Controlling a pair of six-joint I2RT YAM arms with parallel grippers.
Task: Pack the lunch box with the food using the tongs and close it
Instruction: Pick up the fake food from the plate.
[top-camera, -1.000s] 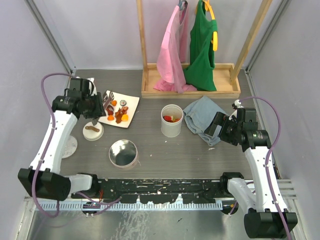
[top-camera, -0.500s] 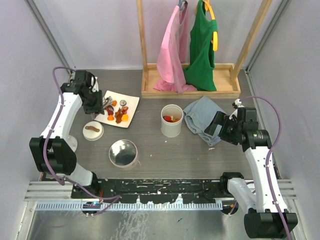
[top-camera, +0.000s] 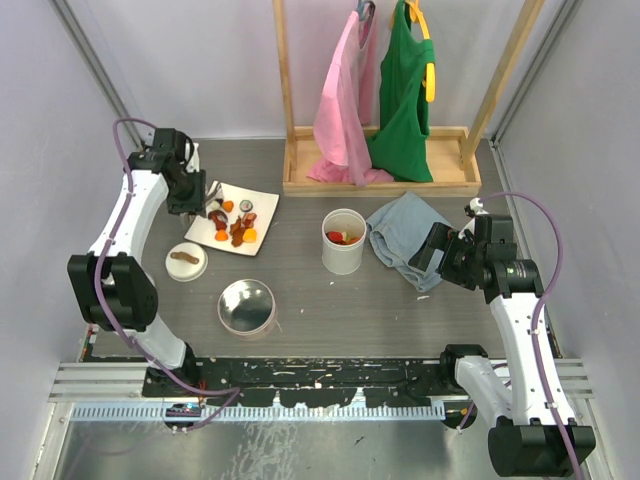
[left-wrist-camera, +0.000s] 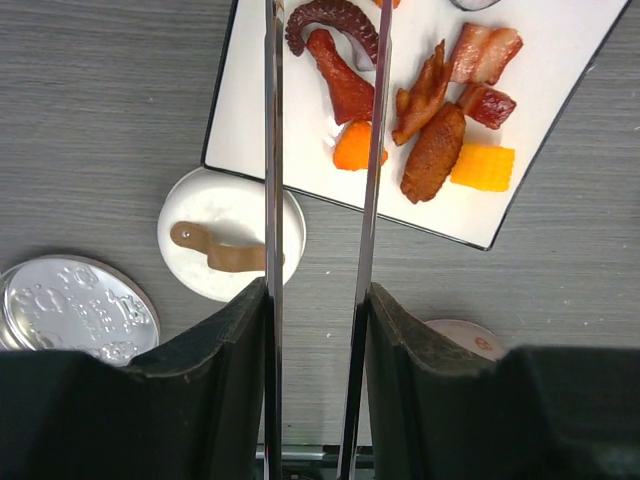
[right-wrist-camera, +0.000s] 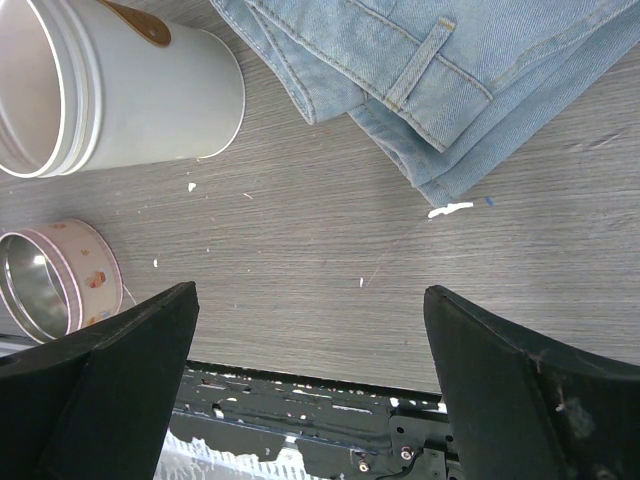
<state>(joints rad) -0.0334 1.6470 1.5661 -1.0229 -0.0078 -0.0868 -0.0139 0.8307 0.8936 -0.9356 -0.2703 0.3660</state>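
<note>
My left gripper is shut on the tongs, whose two thin metal arms run forward over the near-left part of the white plate. Between and beside the arms lies the food: a red piece, an orange piece and a brown piece. A brown handle sits on the lunch box's small white lid. The white cylindrical lunch box stands upright mid-table with red food inside. My right gripper hovers open and empty at the right.
A round silver tin sits near the front. Folded jeans lie right of the lunch box. A wooden rack with a pink and a green garment stands at the back. A silver lid lies front-left.
My left arm has swung back and to the left, carrying the tongs toward the plate's far-left corner. The right arm has not moved.
</note>
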